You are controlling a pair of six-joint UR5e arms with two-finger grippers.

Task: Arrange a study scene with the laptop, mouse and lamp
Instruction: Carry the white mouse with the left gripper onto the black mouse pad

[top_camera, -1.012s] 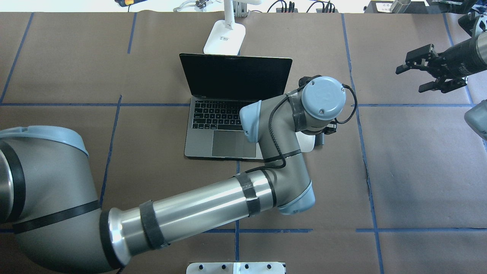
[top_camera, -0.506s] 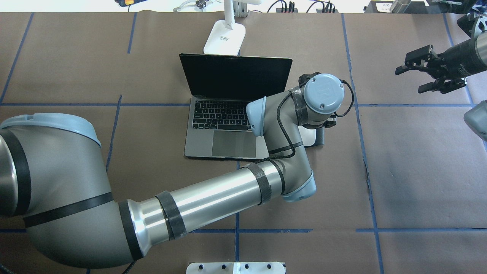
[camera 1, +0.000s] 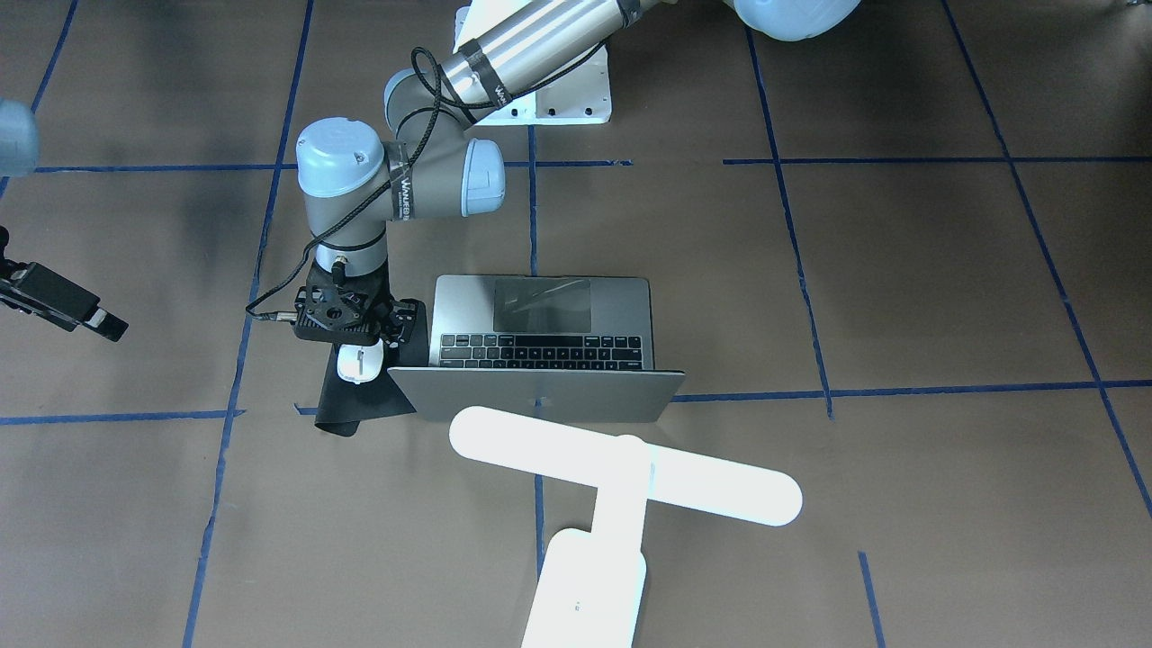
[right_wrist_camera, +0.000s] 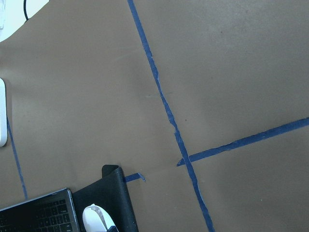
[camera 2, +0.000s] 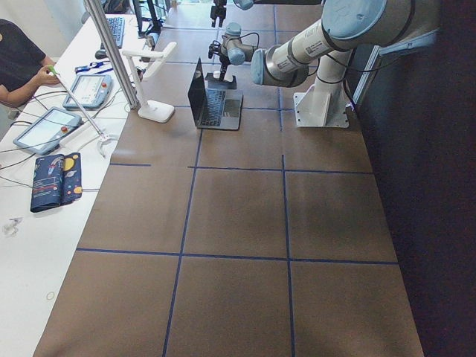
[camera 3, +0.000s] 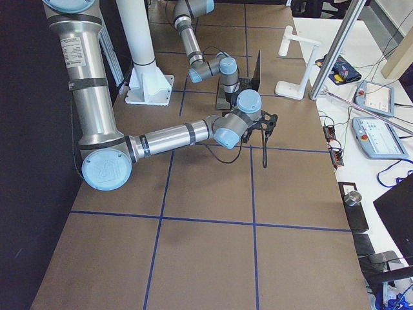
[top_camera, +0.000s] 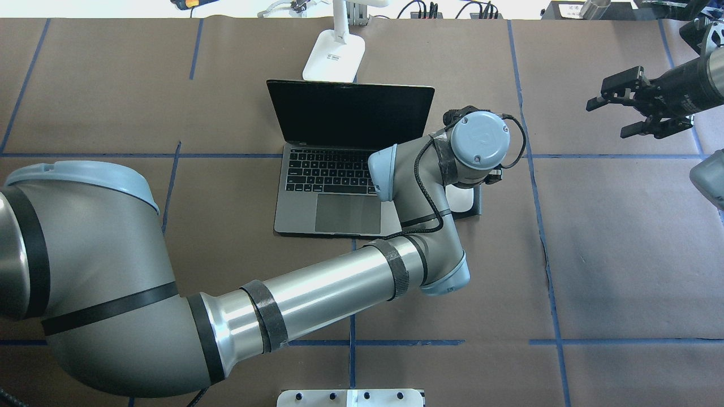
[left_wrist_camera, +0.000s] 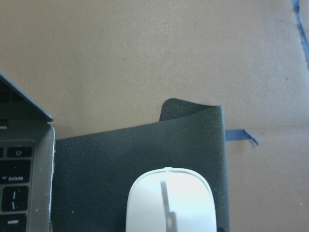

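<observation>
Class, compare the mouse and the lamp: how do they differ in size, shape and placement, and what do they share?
The mouse is small and oval; the lamp is far larger and T-shaped. The mouse lies flat on a black mat beside the laptop; the lamp stands on the table behind the laptop's screen. Both are white.

Open grey laptop (top_camera: 334, 186); white mouse (camera 1: 360, 364) on black mat (left_wrist_camera: 120, 164) just beside it; white lamp (camera 1: 621, 463) upright behind the screen.

Brown paper-covered table (top_camera: 622, 254) with blue tape grid (top_camera: 594, 156), white side bench (camera 2: 22, 312) alongside.
</observation>
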